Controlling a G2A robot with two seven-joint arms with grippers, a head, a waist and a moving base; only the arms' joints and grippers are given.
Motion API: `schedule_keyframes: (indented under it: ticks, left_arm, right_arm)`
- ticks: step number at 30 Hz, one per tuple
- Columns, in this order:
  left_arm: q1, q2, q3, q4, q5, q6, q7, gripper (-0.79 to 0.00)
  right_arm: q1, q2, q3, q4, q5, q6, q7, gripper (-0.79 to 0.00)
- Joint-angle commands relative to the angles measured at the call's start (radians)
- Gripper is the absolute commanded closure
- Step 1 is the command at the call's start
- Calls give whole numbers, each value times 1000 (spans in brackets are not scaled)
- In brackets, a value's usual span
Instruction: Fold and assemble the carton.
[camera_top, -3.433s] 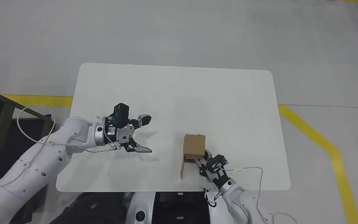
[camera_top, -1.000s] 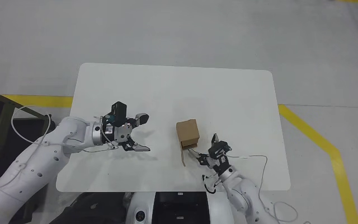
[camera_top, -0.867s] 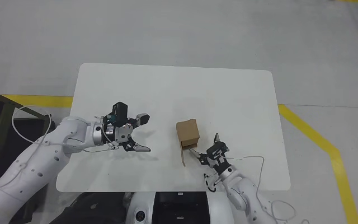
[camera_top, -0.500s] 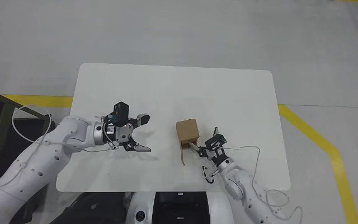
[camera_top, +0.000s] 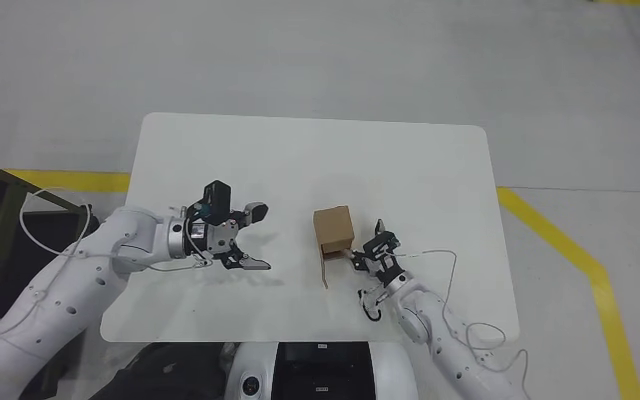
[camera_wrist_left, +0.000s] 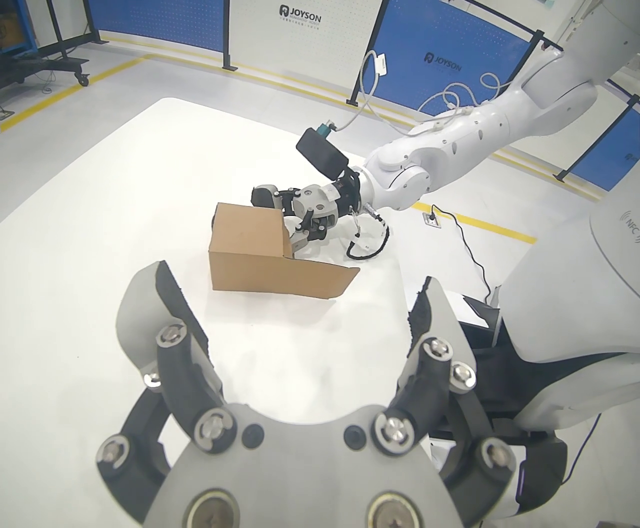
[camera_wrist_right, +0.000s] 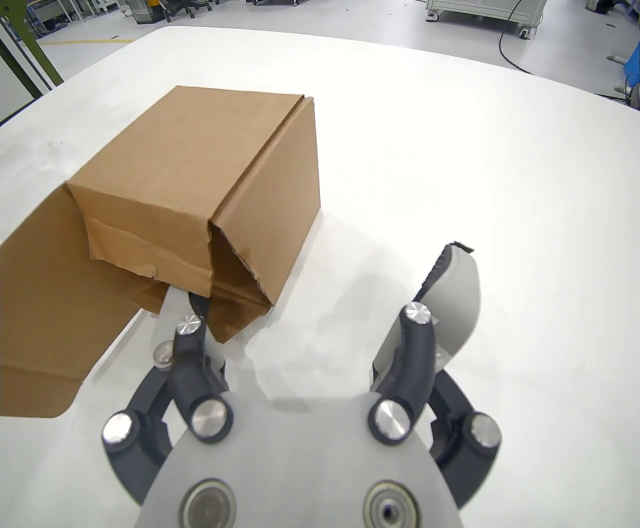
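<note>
The carton (camera_top: 333, 230) lies on its side on the white table (camera_top: 300, 150), just right of centre in the lower half of the top view. The right gripper (camera_top: 365, 243) is spread and grasps nothing. One finger is tucked into the carton's open end and the other is over bare table. The left gripper (camera_top: 262, 238) is also spread and empty, well apart toward the left of the frame.

With nothing bracing the far end, a push from the tucked finger would likely slide or swivel the light carton rather than fold anything. The finger could also tear the ragged inner flap (camera_wrist_right: 150, 240) further.

The right wrist view reveals that crumpled flap and the finger beneath it, which the carton's upper panel hides from above. The left wrist view shows the long side flap (camera_wrist_left: 320, 280) standing on edge, a mere line from overhead.
</note>
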Motion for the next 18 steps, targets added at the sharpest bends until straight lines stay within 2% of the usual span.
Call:
schedule_keyframes:
  ticks: [1,5,10,13,15,18]
  left_arm:
    - [-1,-2,-3,-3,-2,0,-8,-785]
    - [-1,-5,-14,-6,-8,0,-22,-785]
    - [7,-7,-26,-12,-16,0,-32,-785]
    - [8,-9,-28,-16,-18,0,-39,-785]
    - [8,-11,-29,-18,-20,0,-42,-785]
    - [8,-14,-29,-18,-23,0,-46,-785]
  right_arm:
    - [14,-5,-10,3,-6,0,8,-628]
    - [21,-10,-26,-21,-6,-27,33,-517]
    - [-10,-3,-6,-104,-17,-30,71,-594]
    - [-33,4,13,-154,-28,-33,91,-600]
    - [-43,7,22,-179,-32,-37,107,-560]
    - [-42,7,27,-187,-30,-41,135,-570]
